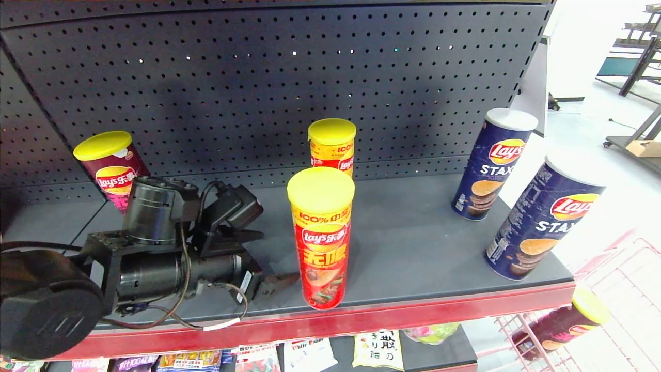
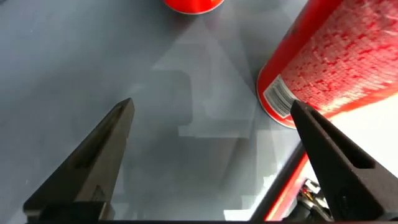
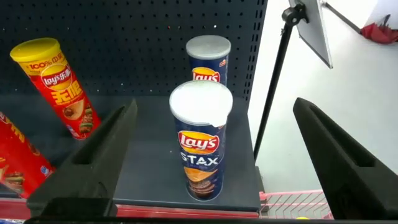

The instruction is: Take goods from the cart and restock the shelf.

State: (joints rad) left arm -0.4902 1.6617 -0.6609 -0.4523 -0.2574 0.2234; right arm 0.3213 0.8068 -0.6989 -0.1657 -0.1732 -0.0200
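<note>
Head view: shows a tall red chip can (image 1: 321,237) with a yellow lid, upright at the front edge of the grey shelf (image 1: 413,248), just beside the left arm (image 1: 155,258).

Left wrist view: shows the left gripper (image 2: 211,109) spread open, holding nothing, near that can's base.

Right wrist view: shows the right gripper (image 3: 214,106) wide open, facing two upright navy chip cans (image 3: 200,155) with white lids.

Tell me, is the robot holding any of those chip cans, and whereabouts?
Nothing is held. The left gripper is open beside the front red can; the right gripper is open, facing a blue can.
</note>
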